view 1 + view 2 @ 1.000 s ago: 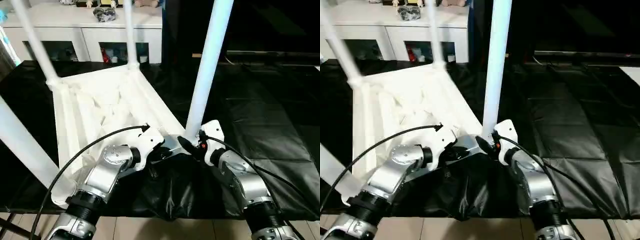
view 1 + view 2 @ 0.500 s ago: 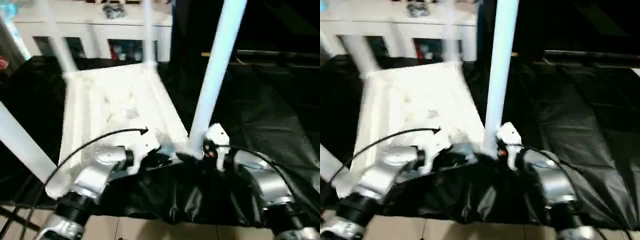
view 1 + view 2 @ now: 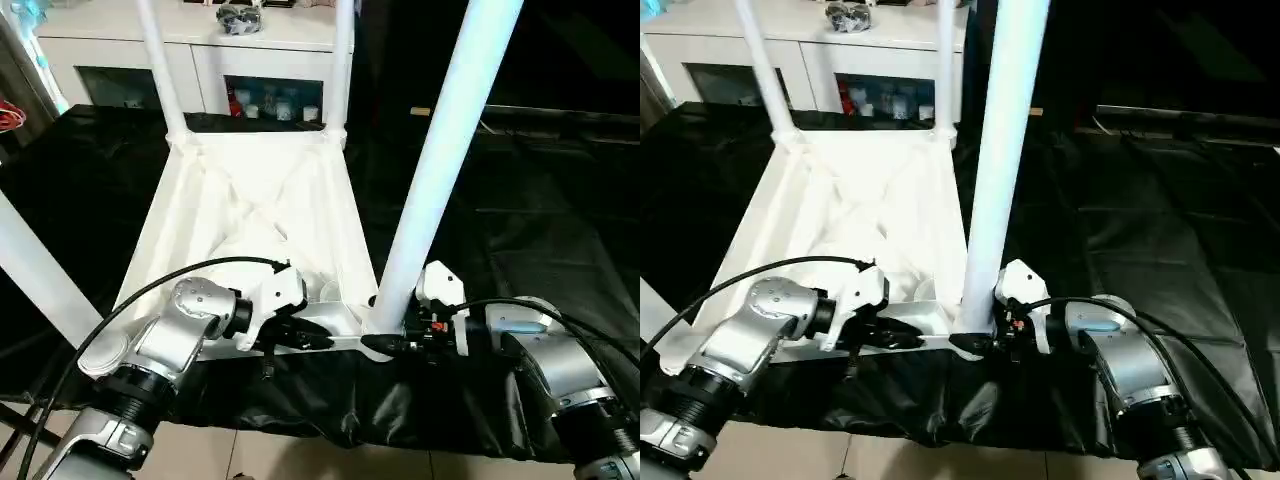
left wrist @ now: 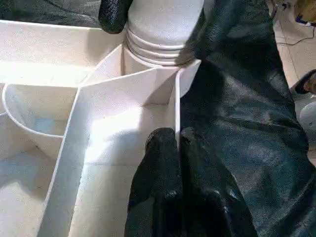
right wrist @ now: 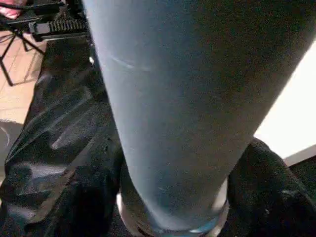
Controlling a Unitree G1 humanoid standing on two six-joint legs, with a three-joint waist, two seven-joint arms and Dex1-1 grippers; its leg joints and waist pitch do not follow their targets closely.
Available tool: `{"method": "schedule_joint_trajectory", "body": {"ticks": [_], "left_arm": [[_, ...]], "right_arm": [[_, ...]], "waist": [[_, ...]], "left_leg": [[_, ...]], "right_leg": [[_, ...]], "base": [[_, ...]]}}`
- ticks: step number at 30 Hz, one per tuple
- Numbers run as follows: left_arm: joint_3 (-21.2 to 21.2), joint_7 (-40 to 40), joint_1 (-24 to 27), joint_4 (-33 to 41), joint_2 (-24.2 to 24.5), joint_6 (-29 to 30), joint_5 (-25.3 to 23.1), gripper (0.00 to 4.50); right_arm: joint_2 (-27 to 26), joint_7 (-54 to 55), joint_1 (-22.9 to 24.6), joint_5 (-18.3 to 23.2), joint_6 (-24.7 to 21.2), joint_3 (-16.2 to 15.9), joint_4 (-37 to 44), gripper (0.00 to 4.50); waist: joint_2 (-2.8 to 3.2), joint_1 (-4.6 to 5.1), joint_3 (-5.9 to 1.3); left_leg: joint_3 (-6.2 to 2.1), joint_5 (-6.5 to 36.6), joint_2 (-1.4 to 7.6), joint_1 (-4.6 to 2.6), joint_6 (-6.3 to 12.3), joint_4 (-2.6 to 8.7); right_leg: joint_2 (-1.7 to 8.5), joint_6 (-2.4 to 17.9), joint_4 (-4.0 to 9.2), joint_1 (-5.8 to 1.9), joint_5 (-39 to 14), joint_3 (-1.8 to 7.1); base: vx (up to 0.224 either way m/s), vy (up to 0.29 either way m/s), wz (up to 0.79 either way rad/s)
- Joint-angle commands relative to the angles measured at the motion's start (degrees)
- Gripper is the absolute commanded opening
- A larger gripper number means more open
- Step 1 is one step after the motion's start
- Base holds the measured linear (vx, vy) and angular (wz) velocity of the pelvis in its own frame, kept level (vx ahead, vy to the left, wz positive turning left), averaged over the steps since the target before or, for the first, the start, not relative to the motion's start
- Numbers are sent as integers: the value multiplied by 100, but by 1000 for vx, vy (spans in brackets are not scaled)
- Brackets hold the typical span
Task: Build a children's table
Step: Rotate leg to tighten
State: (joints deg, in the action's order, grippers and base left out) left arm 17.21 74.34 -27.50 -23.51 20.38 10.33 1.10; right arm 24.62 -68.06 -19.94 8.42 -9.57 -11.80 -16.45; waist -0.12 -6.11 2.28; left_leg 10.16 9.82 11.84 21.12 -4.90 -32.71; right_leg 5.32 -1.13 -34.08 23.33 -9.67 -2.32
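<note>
Children's table lies upside down on the black-covered table, legs up. Left claw pinched shut on the near rim; right claw straddles the near right leg at its base (grip unclear). Probably light, stiff, slick plastic; hold low by the socket.

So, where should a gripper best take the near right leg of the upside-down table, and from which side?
Low on the near right leg, just above its corner socket, from the robot's right side, fingers level. The leg stands upright and is round, thickest there, and that side is free. The right gripper sits there now, a finger on each side.
</note>
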Motion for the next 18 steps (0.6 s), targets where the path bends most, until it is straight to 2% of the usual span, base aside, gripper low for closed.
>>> {"method": "schedule_joint_trajectory", "body": {"ticks": [1,3,6,7,8,12,15,16,18], "left_arm": [[24,31,-98,7,-131,-23,211,0],[10,-27,-91,11,-154,23,214,0],[-59,-300,-79,-6,-249,89,191,0],[-185,-638,-50,31,-432,230,238,0],[-185,-638,-50,31,-432,230,238,0],[-202,-1388,70,204,-878,414,104,0],[-166,-1741,138,281,-1132,503,21,0],[-166,-1741,138,281,-1132,503,21,0],[-49,-2438,207,359,-1701,636,-141,0]], "right_arm": [[-89,-258,-27,17,-32,-332,59,276],[-108,-216,-7,9,-22,-336,42,265],[-205,14,71,19,-62,-282,31,259],[-446,531,119,28,-110,-92,-64,258],[-446,531,119,28,-110,-92,-64,258],[-1014,1703,156,-81,-165,236,-325,257],[-1306,2314,162,-196,-220,330,-443,257],[-1306,2314,162,-196,-220,330,-443,257],[-1964,3266,132,-337,-377,361,-516,257]], "waist": [[-87,3,-321],[-101,-4,-325],[-86,-10,-322],[-73,-5,-312],[-83,6,-309],[-86,58,-298],[-87,101,-292],[-67,103,-296],[-55,141,-277]], "left_leg": [[27,1310,99,-44,312,363],[27,1300,99,-43,302,361],[25,1318,100,-49,285,366],[26,1356,94,-49,249,374],[29,1387,90,-42,230,373],[3,1594,78,-48,71,403],[0,1687,62,-43,88,405],[-6,1675,67,-42,76,408],[-13,1722,64,-29,44,428]], "right_leg": [[210,1217,367,-251,-1443,142],[211,1211,362,-254,-1425,142],[211,1204,367,-248,-1461,143],[209,1183,382,-245,-1534,148],[210,1169,387,-242,-1585,151],[218,956,452,-232,-2155,136],[207,838,489,-218,-2378,132],[211,823,483,-219,-2372,134],[201,752,508,-201,-2519,126]], "base": [[0,0,0],[0,0,0],[0,0,0],[0,0,0],[0,0,0],[0,0,0],[0,0,0],[0,0,0],[0,0,0]]}}
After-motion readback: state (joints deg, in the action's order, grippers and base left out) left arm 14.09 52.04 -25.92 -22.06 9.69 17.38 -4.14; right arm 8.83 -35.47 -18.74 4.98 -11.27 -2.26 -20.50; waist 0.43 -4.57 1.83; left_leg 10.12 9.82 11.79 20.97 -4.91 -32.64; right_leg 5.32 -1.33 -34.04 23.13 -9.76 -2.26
